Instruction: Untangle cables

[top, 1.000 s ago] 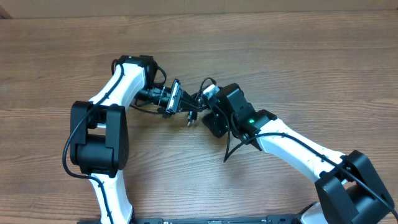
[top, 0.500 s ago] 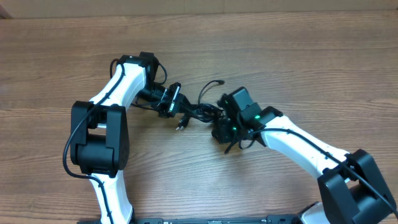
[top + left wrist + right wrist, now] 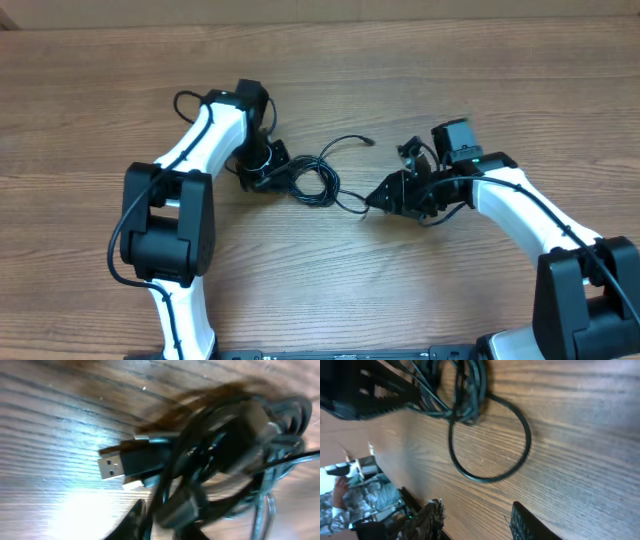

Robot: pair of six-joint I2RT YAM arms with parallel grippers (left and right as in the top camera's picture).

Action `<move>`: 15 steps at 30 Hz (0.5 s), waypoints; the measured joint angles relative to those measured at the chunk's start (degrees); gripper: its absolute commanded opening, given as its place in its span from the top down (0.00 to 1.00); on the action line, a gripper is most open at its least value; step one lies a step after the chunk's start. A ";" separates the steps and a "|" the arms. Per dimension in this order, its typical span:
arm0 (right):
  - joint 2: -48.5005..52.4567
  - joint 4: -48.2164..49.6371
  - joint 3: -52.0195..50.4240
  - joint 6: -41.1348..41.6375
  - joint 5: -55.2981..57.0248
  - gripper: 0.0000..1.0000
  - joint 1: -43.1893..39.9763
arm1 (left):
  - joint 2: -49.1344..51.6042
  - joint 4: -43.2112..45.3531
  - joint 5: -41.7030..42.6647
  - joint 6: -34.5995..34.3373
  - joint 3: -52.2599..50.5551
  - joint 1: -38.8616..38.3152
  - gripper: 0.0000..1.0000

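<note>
The cables (image 3: 312, 182) lie as a loose black coil on the wooden table, with one plug end reaching up to the right (image 3: 368, 142). My left gripper (image 3: 272, 178) is at the coil's left edge. In the left wrist view, a silver-tipped USB plug (image 3: 112, 465) and blurred strands (image 3: 225, 445) lie just ahead of the left gripper (image 3: 162, 522); a strand passes between its fingertips. My right gripper (image 3: 372, 200) points left, just right of the coil. It is open (image 3: 476, 520) and nothing is between its fingers; a cable loop (image 3: 470, 395) lies ahead of it.
Bare wood table (image 3: 480, 90) surrounds the coil. The table's far edge (image 3: 320, 12) runs along the top. Both arm bases stand at the near edge, left (image 3: 160, 230) and right (image 3: 590, 290). A thicker black wire (image 3: 190, 97) loops off the left arm.
The left gripper has drawn back left and the coil now lies lower and spread on the table. The right arm has swung right, away from the coil it was against.
</note>
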 measured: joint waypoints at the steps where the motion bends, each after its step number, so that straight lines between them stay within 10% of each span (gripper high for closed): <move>1: 0.00 0.63 0.00 0.17 -0.24 0.57 -0.04 | -0.02 -0.04 -1.27 0.76 0.00 -0.55 0.60; 5: 0.00 2.99 0.00 1.95 -0.66 0.58 -0.04 | 0.00 0.74 -5.07 0.76 -0.02 -3.08 0.49; 15: 0.00 3.50 0.00 6.71 5.22 0.51 -0.02 | -0.02 4.94 -10.69 -1.57 0.00 -8.35 0.96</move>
